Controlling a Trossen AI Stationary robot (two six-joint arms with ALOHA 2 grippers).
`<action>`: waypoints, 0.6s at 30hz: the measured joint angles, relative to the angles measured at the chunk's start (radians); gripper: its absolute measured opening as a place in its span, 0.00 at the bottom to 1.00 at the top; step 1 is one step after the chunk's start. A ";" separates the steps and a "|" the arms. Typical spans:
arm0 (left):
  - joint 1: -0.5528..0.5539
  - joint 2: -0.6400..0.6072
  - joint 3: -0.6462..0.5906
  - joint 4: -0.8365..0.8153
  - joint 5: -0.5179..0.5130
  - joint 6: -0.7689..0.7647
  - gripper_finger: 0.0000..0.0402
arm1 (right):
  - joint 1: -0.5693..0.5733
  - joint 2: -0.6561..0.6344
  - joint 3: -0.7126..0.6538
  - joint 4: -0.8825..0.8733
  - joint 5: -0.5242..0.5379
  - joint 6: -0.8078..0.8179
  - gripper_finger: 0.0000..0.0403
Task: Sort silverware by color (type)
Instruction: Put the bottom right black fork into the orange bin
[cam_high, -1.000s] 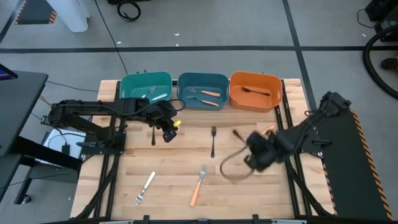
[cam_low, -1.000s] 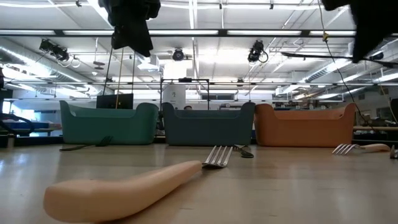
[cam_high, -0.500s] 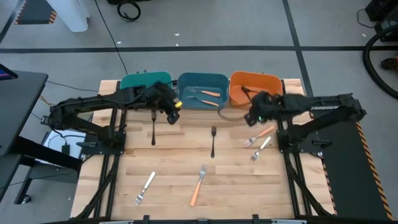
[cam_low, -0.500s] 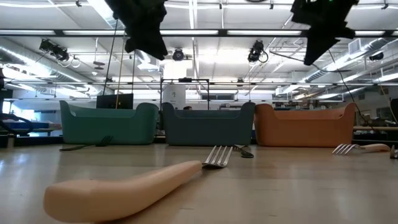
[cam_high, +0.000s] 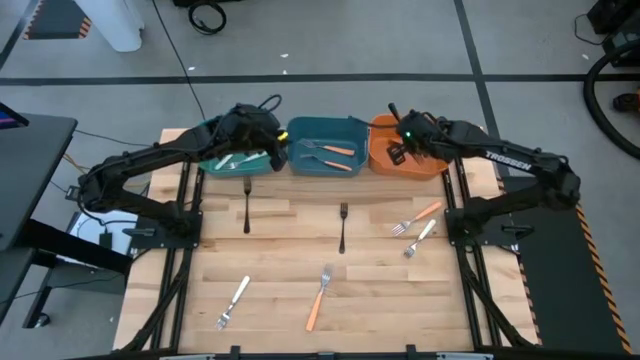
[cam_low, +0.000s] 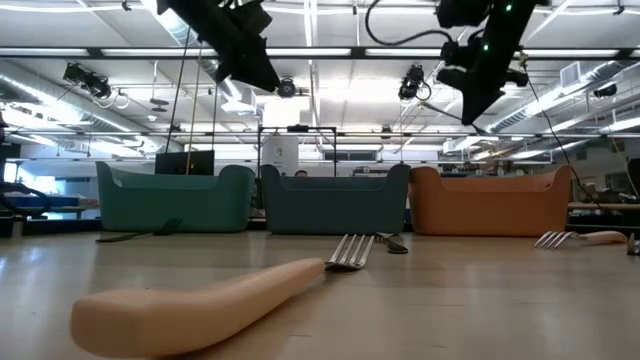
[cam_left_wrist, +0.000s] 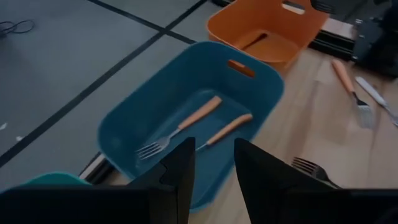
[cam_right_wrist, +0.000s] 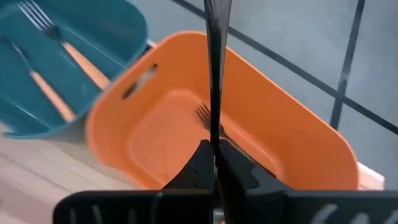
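My right gripper (cam_high: 398, 150) hangs over the orange bin (cam_high: 432, 160), shut on a black fork (cam_right_wrist: 216, 74). Another black fork (cam_right_wrist: 204, 115) lies in that bin. My left gripper (cam_high: 274, 158) is open and holds nothing (cam_left_wrist: 212, 168), above the rims between the teal bin (cam_high: 212, 135) and the blue bin (cam_high: 325, 130). White forks (cam_high: 236, 158) lie in the teal bin, two orange-handled forks (cam_high: 332, 150) in the blue one. On the table lie two black forks (cam_high: 246, 205) (cam_high: 342, 226), two orange-handled forks (cam_high: 420, 215) (cam_high: 318, 298) and two white forks (cam_high: 420, 237) (cam_high: 234, 302). My right gripper pinches the black fork's thin shaft (cam_right_wrist: 215, 140) between its two shut fingers; which end that is, I cannot tell. The fingers slant down over the orange bin. The fork is lifted clear and sticks up past the back of the gripper.
The three bins stand side by side along the table's far edge. The loose forks lie spread over the middle and near part of the wooden table (cam_high: 280, 260), with bare wood between them. A cable loops above the left arm (cam_high: 262, 103).
My right gripper has swung from the table's right middle toward the far edge and up, turning as it went, and now holds the black fork over the orange bin. My left gripper has gone from in front of the teal bin toward the far edge, over the bins' rims.
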 joint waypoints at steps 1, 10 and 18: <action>0.009 0.000 0.000 0.000 0.000 -0.001 0.30 | -0.023 0.010 0.000 -0.001 -0.014 -0.030 0.02; 0.062 0.000 0.000 0.001 0.003 -0.086 0.30 | -0.193 0.100 0.000 0.035 -0.141 -0.419 0.03; 0.085 0.000 0.000 0.001 0.002 -0.179 0.30 | -0.287 0.175 0.000 0.035 -0.203 -0.592 0.03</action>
